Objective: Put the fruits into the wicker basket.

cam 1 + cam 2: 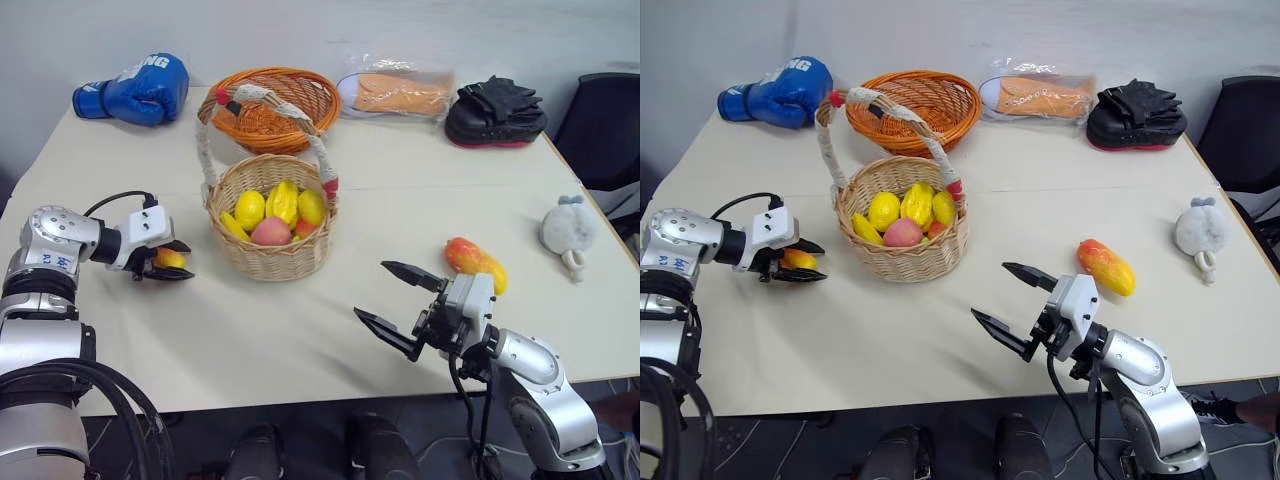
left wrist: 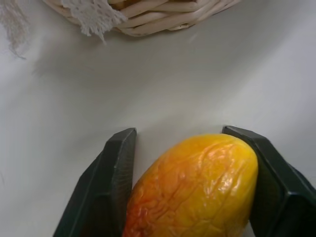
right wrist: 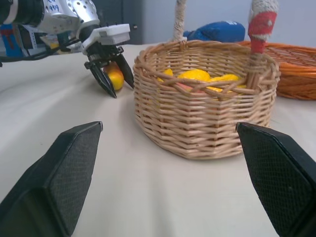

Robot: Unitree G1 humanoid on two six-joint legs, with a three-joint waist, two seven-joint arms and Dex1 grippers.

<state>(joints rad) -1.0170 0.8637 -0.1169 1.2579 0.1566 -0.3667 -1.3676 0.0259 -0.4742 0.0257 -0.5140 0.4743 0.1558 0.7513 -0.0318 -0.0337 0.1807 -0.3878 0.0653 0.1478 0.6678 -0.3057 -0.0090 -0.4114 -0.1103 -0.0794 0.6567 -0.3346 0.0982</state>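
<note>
Your left end effector sits low over the worktop, just left of the wicker basket, its two black fingers closed against the sides of a mango that lies on the surface. Your right end effector hovers in front of the basket with its fingers spread wide and nothing between them. A second mango lies on the worktop to the right. The basket holds a peach and yellow fruits.
</note>
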